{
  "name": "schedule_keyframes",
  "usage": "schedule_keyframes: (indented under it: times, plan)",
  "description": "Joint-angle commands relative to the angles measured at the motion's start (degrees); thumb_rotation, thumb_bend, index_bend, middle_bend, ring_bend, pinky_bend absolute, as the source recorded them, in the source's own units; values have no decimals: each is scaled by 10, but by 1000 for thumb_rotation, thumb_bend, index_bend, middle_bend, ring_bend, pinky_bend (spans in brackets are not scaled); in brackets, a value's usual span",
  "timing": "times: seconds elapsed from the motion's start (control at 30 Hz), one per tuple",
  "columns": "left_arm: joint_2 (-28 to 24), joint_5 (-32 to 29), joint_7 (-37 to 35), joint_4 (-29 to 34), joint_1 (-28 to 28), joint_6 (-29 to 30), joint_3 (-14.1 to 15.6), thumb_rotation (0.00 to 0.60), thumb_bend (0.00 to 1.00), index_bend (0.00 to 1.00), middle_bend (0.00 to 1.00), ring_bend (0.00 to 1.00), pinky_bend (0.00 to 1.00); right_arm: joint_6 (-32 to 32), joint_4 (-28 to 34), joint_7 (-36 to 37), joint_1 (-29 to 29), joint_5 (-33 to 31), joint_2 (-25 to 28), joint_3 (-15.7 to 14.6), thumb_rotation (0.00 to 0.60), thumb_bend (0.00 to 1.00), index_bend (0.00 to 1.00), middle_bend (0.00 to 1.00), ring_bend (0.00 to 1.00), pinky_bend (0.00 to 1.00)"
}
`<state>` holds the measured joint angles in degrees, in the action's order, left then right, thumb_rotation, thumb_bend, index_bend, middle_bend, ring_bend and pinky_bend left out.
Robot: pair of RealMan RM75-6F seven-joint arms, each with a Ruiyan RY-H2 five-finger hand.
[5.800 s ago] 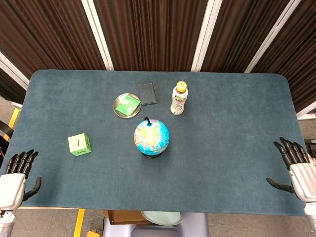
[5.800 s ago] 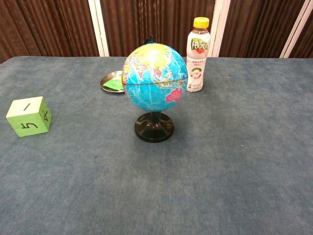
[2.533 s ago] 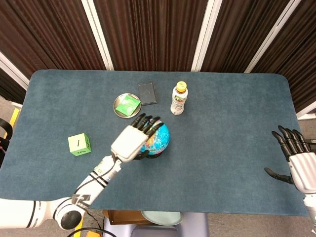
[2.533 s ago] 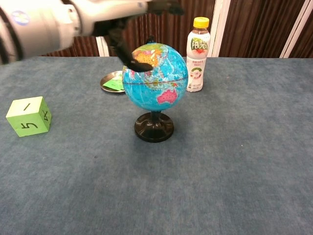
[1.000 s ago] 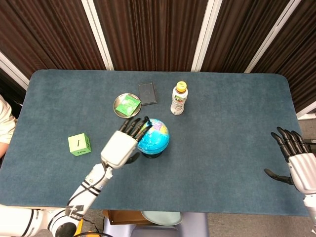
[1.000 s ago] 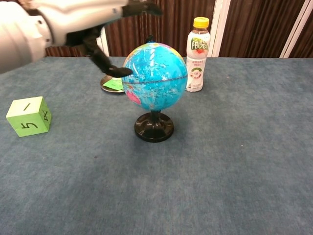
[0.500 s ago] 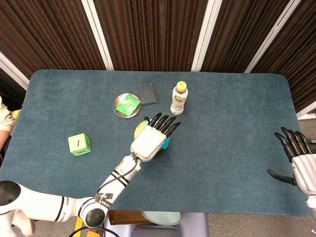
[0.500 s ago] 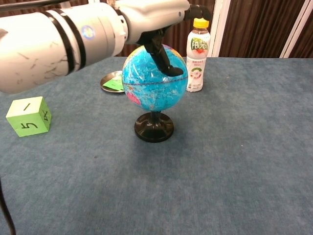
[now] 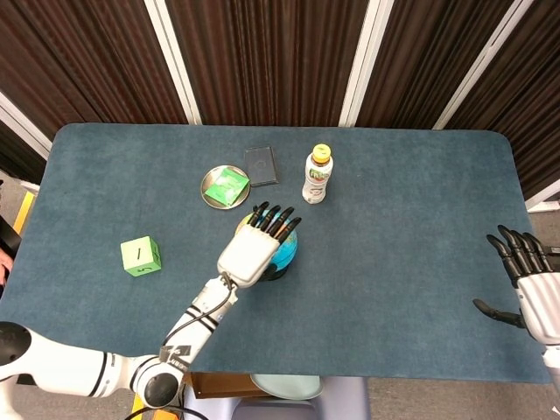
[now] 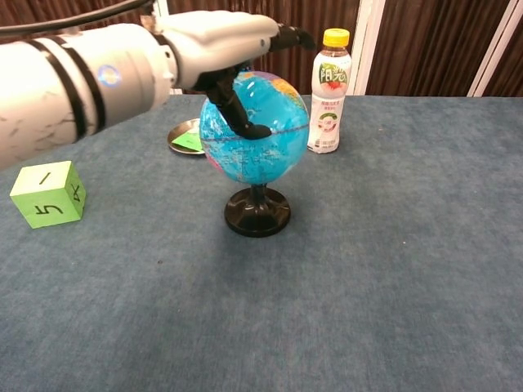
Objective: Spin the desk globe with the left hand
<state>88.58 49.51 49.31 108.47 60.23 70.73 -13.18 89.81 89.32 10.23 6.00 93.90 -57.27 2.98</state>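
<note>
Globe (image 10: 260, 147) upright mid-bench on its black stand. Left hand (image 9: 249, 249) lies over its top, fingers (image 9: 273, 219) spread, thumb touching the near face. Spin axis near-vertical; stroke should run sideways. Right hand (image 9: 532, 293) idle, far off.

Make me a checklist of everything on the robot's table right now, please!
Surface: blue-grey felt table, no spills seen.
Job's things: globe upright on its black stand, mid-table.
Clutter: bottle standing behind the globe; green die to the left; metal dish holding something green; dark flat card beside the dish.
Hands: left hand lies over the globe's top, thumb on its front, fingers spread; right hand open at the table's right edge, holding nothing.
Cables: thin black cable along the left arm.
Surroundings: dark ribbed panels with white strips behind.
</note>
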Motion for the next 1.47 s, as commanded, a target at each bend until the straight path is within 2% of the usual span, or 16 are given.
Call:
schedule_keyframes:
  times: [0.03,0.2,0.4,0.63,0.8,0.93,1.07,1.17,1.47]
  plan:
    - [-15,29,-2,9,-21,28,20,600,295,0,0,0,0,-2,2,-2,1,1,0,0,600,183,0,80,0,0]
    - [-42,42,-10,13,-51,50,35,600,296,0,0,0,0,1,5,-5,1,5,1,0,600,184,0,79,0,0]
    - [-93,75,-69,30,-110,83,58,600,295,0,0,0,0,4,8,-7,1,6,2,0,600,183,0,80,0,0]
    - [-188,139,-232,30,-215,120,93,600,296,0,0,0,0,-6,7,-7,5,9,6,-4,600,184,0,79,0,0]
    - [-247,144,-350,-1,-303,139,130,600,297,0,0,0,0,-12,2,-3,6,2,4,-3,600,184,0,80,0,0]
    - [-272,149,-418,-37,-364,144,159,600,299,0,0,0,0,-8,-2,-2,5,-4,0,1,600,183,0,80,0,0]
    - [-269,176,-474,-69,-418,166,179,600,299,0,0,0,0,-10,-2,1,4,-6,-2,-1,600,183,0,80,0,0]
    - [-252,209,-489,-98,-458,197,193,600,299,0,0,0,0,-16,-3,6,3,-1,-7,-9,600,183,0,80,0,0]
    - [-207,276,-474,-144,-522,270,189,600,295,0,0,0,0,-8,-10,32,-9,6,-20,-23,600,183,0,79,0,0]
